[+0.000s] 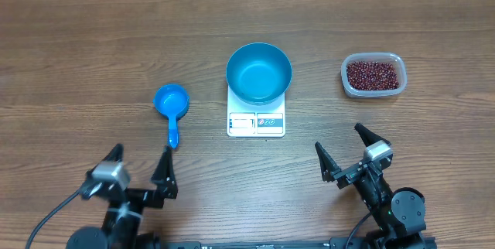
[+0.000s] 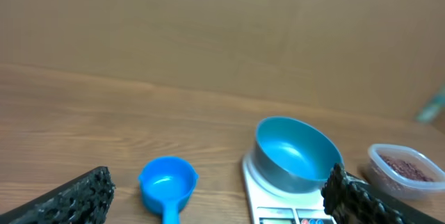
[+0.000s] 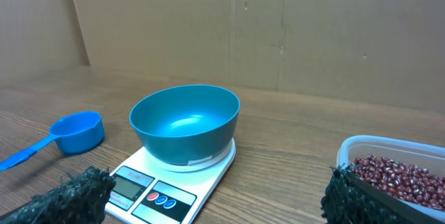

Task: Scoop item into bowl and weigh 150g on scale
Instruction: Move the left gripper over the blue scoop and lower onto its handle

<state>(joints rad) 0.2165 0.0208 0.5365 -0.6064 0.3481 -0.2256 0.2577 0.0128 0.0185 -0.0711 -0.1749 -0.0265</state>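
Observation:
An empty bright blue bowl (image 1: 259,73) (image 2: 295,156) (image 3: 186,124) sits on the white scale (image 1: 256,122) (image 3: 167,188) at the table's middle. Dark red-brown beans (image 1: 374,74) (image 3: 400,177) fill a clear tub (image 1: 373,75) (image 2: 405,169) to its right. A blue handled scoop (image 1: 171,107) (image 2: 167,185) (image 3: 58,135) lies left of the scale, empty. My left gripper (image 1: 141,168) (image 2: 219,193) stands open near the front edge, below the scoop. At the front right, my right gripper (image 1: 342,150) (image 3: 219,196) is open too, nothing between its fingers.
The wooden table (image 1: 93,56) is bounded at the back by a brown cardboard wall (image 3: 278,29). Black cables trail from the arm bases at the front edge.

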